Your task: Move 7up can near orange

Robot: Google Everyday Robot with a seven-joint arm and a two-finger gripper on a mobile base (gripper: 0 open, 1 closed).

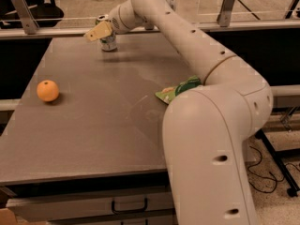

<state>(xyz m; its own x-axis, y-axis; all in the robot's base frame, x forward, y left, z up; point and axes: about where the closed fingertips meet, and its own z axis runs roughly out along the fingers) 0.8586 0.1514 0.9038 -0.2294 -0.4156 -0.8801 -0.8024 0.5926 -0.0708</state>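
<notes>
Can: the can (pixel 109 42) is standing upright way up at the far edge of the table (pixel 93 125), around 12 o'clock, a touch left of centre.
Gripper: the gripper (pixel 101 31) is right on the can, covering its upper left side, at the end of the arm (pixel 187 36) that reaches across from the 4 o'clock corner. Honestly can't tell from this angle if it's clamped on the can or just sitting loose against it.
Orange: the orange (pixel 48 90) is over at 9 o'clock, near the left edge, nothing touching it.
Gap: can and orange are well apart. From the can, the orange is down toward 7 o'clock, with bare tabletop between them.
Done so far: the reach, I'd say. The gripper has made it to the can and that's about it (so roughly the first third, if I'm being generous).
Left to do: get a sure hold, carry or slide the can toward 7 o'clock, set it down upright just beside the orange, let go.
Bag: a green bag (pixel 178 89) lies at 3 o'clock, half hidden behind the arm. It's off the likely route, so probably no bother.
Watch out: my guess is the orange rolls if the can bumps it, so the landing wants to be close but not touching.
</notes>
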